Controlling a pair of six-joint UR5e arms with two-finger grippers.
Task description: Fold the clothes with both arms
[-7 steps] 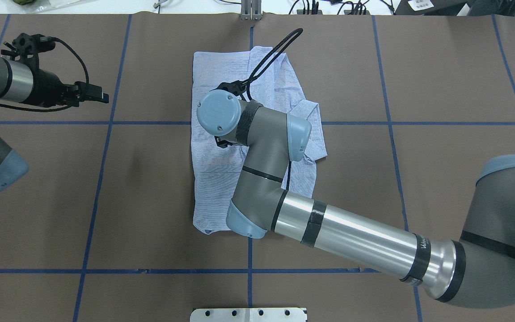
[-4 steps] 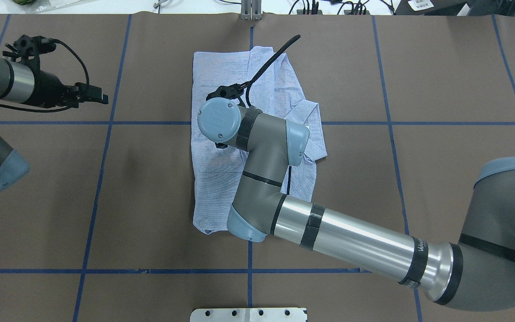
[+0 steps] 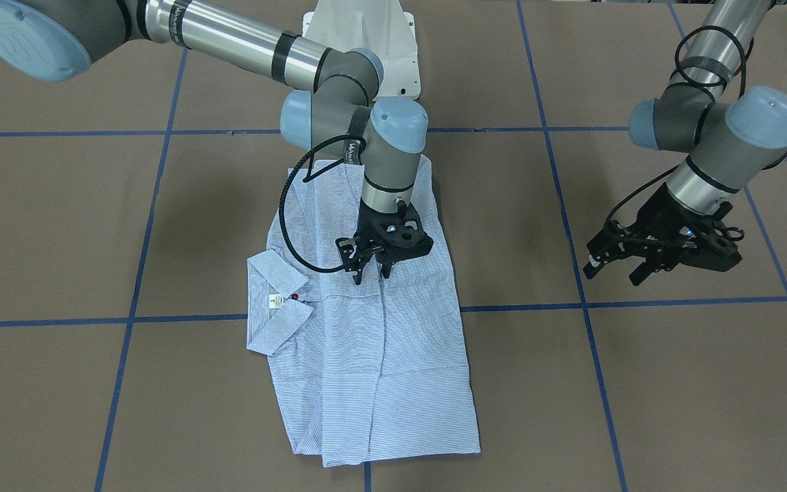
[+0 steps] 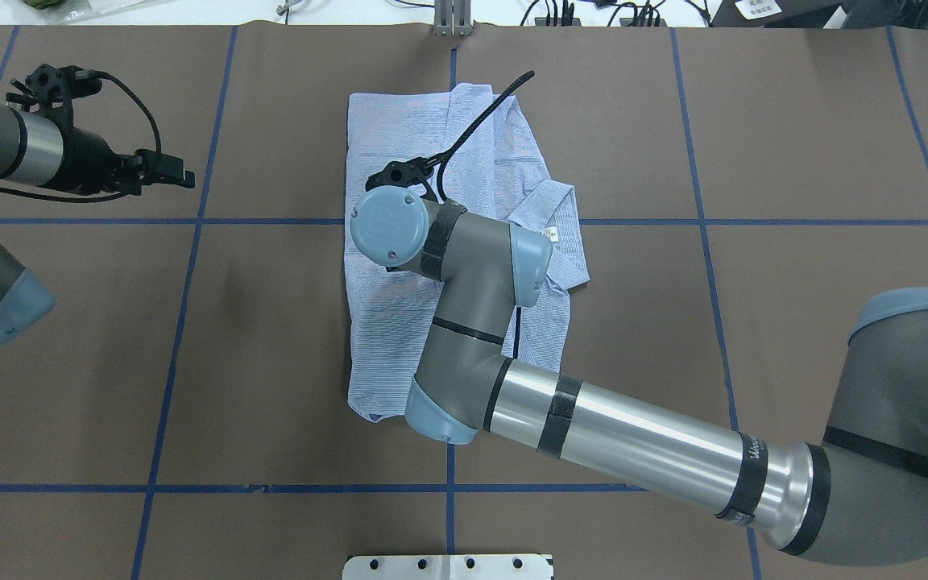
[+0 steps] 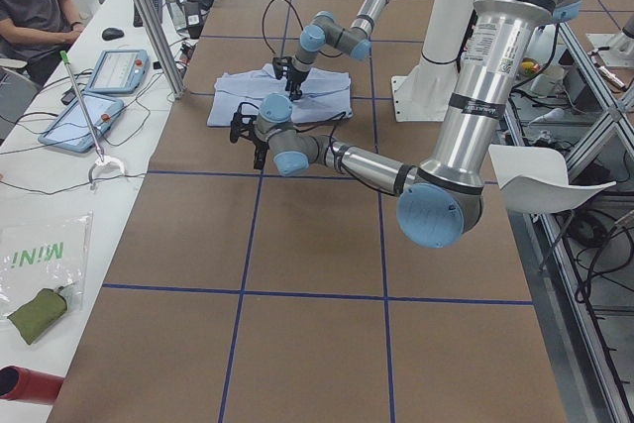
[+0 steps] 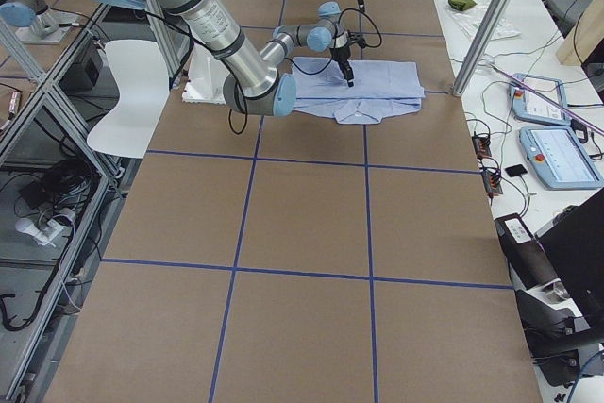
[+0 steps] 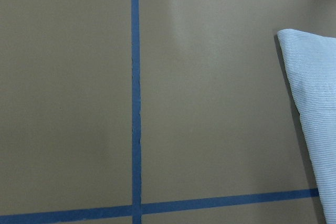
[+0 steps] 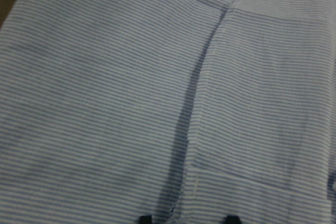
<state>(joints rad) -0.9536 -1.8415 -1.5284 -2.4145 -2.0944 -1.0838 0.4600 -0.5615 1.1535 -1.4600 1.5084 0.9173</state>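
Since a second ago the silver-grey, blue-capped right arm (image 4: 633, 431) has drawn its wrist slightly back towards the robot, baring the white collar label (image 4: 550, 234). The black right gripper (image 3: 370, 275) points down close over the light blue, finely white-striped button-up shirt (image 3: 380, 369), fingers moderately apart and empty, probably lining up on a seam for the next fold. The thin, soft shirt lies flat as a long rectangle in the middle of the matte brown paper-covered counter (image 3: 639, 410). The black left gripper (image 3: 613, 272) waits well aside, likewise spread and empty.
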